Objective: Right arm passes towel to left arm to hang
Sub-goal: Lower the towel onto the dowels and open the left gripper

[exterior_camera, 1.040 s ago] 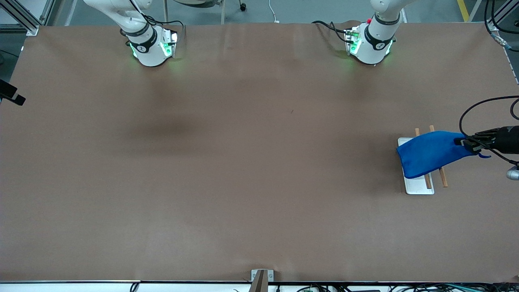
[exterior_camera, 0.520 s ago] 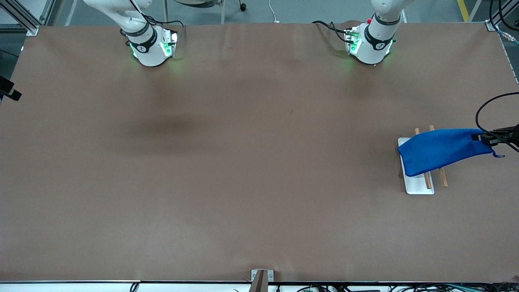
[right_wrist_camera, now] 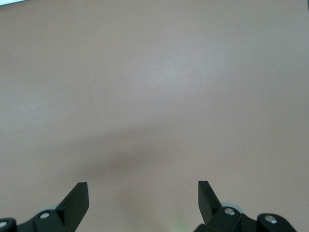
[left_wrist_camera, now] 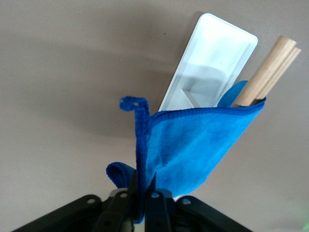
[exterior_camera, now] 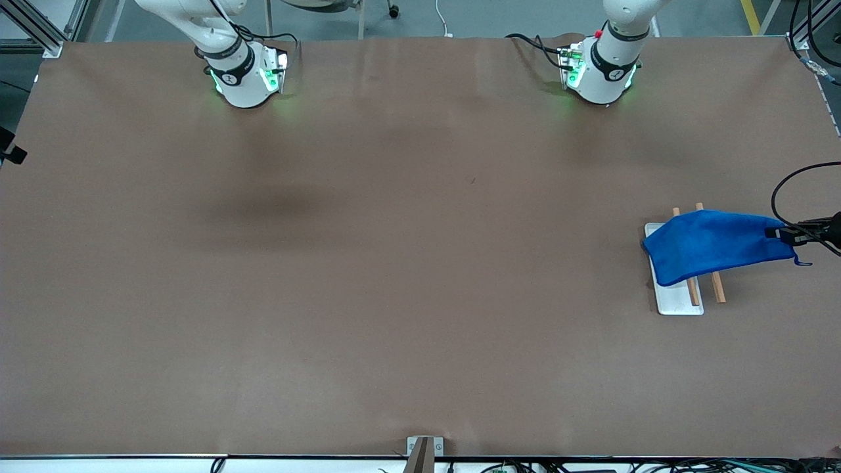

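Item: hanging step, left arm; my judgement of method.
- I should carry the towel (exterior_camera: pixel 713 246) across the two wooden rails (exterior_camera: pixel 717 286) so that cloth falls on both sides of them, and let go only once the weight sits evenly. The free end already drapes over the rails and the white tray-like base (exterior_camera: pixel 680 301) under them.
- Keep the pinched corner taut and level; slack risks the cloth sliding off toward the base.
- Loosen the grip gently, then lift straight away so the corner loop (left_wrist_camera: pixel 134 103) does not snag on a fingertip.

Item: my left end effector (exterior_camera: pixel 786 232).
- Position: in the air at the left arm's end of the desk (exterior_camera: pixel 420 263), just beside the rack.
- State: clenched on the towel's stitched edge close to the loop; in the left wrist view the fingers (left_wrist_camera: pixel 155 197) stand nearly together with the hem between them.
- Towel: spreads away from my fingertips to the rails, where its other end rests. It touches nothing else that I can see.

Item: my right end effector (right_wrist_camera: pixel 143 195).
- Position: over bare desk at the right arm's end, waiting.
- State: released, fingers set wide apart, holding and touching nothing.
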Available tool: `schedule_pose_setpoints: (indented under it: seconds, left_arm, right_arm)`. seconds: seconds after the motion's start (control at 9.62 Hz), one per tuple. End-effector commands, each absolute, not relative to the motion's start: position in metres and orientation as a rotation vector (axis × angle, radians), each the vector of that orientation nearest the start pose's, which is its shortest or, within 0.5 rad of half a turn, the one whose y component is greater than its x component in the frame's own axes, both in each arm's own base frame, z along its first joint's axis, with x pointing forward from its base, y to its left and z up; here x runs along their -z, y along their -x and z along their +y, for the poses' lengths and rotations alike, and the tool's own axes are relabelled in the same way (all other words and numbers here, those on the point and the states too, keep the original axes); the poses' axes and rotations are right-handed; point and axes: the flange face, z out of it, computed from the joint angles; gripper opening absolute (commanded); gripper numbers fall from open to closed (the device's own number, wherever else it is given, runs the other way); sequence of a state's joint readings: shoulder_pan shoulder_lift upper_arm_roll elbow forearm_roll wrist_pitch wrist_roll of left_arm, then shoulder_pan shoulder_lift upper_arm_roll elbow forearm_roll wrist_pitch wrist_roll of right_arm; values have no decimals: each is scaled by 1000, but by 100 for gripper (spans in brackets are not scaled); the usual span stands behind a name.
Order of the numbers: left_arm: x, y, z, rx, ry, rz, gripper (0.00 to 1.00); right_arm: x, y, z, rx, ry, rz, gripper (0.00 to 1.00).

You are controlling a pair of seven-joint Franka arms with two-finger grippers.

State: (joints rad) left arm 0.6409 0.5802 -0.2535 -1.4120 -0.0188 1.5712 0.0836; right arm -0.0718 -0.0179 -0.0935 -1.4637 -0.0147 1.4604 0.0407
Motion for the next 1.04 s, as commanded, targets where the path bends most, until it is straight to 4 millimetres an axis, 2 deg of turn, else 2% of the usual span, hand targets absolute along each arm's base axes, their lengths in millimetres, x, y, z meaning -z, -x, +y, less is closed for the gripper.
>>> schedule_pose_setpoints:
  seconds: [0.0,0.42,0.62,0.73,0.94]
  left_arm:
    - [-332,-605,278,-597,3278,-485,100]
    - [-367,-625,249,-504,3269,-429,100]
    - [-408,-634,218,-421,3241,-432,100]
    - [-432,-637,197,-373,3224,-430,100]
    - [-496,-640,120,-254,3190,-441,100]
  right_arm:
    - [-671,-525,-88,17,3146,329,100]
    - [-672,-524,-90,15,3147,334,100]
    - [-672,-524,-90,15,3146,334,100]
    - [-672,-524,-90,15,3146,334,100]
    - [-672,-524,-91,12,3145,336,100]
